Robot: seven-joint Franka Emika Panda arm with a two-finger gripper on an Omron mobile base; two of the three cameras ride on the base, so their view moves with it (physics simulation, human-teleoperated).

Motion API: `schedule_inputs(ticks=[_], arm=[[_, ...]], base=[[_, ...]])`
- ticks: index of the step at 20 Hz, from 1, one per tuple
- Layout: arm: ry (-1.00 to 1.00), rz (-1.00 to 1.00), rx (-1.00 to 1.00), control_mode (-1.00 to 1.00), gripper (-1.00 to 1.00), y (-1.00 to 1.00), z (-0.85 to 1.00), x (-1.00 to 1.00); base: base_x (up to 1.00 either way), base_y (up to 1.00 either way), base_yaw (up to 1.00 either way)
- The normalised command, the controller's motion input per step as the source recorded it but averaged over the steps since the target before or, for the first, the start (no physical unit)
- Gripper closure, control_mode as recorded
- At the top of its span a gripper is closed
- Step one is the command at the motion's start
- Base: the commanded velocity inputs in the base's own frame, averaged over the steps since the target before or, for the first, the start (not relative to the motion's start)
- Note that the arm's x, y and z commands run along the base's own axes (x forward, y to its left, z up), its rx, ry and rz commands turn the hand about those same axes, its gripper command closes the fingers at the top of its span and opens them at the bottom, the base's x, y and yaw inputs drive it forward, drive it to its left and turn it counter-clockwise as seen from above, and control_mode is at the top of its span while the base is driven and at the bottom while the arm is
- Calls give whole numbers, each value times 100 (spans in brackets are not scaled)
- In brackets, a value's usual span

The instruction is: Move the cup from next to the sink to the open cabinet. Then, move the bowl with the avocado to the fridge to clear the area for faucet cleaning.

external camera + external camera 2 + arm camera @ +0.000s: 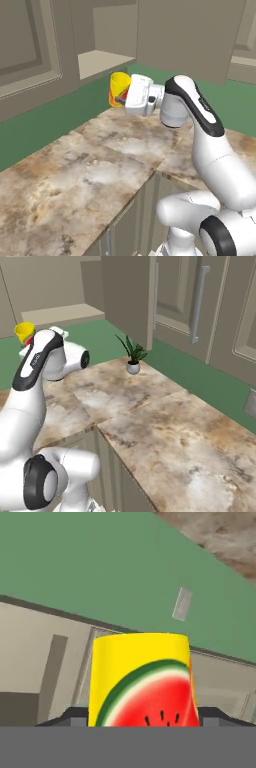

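Observation:
The cup is a small yellow tumbler with a red watermelon picture. My gripper is shut on it and holds it in the air above the counter. It hangs just below and in front of the open cabinet's beige shelf. From the right side the cup shows past the arm, left of the shelf. In the hand view the cup stands between the dark fingertips. The sink, bowl, avocado, fridge and faucet are out of view.
The open cabinet door hangs right of the shelf, above the arm. A marbled counter runs below, backed by a green wall. A small potted plant stands at the counter's back. A wall outlet sits far right.

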Motion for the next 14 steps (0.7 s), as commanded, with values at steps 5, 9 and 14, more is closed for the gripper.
schedule_inputs(ticks=[5,9,14], arm=[[11,-16,18,-100,100,-15,100,26],[32,-4,10,-100,100,-17,100,45],[53,-1,1,-100,100,-2,66,39]], base=[[0,0,0],[0,0,0],[0,0,0]])
